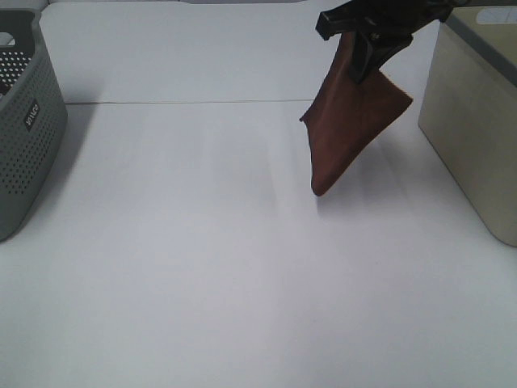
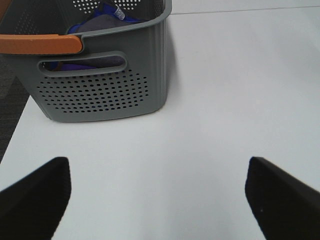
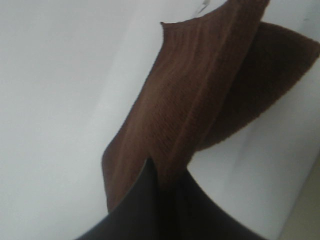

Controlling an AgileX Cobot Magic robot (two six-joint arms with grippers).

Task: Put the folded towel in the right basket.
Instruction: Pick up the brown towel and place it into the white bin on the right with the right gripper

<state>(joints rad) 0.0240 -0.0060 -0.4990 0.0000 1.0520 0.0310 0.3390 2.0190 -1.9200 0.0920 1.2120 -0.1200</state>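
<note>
A brown folded towel point(image 1: 349, 125) hangs in the air from my right gripper point(image 1: 365, 63), which is shut on its top edge. Its lowest corner hangs just above the white table. The towel is left of the beige right basket point(image 1: 477, 129), apart from it. In the right wrist view the towel point(image 3: 200, 105) hangs down from between the shut fingers point(image 3: 145, 210). My left gripper point(image 2: 157, 200) is open and empty, low over the table, facing the grey basket point(image 2: 100, 85).
The grey perforated basket point(image 1: 24, 121) stands at the left table edge and holds blue and grey cloth point(image 2: 100, 22), with an orange handle point(image 2: 40, 44). The white table point(image 1: 202, 267) spreads between the two baskets.
</note>
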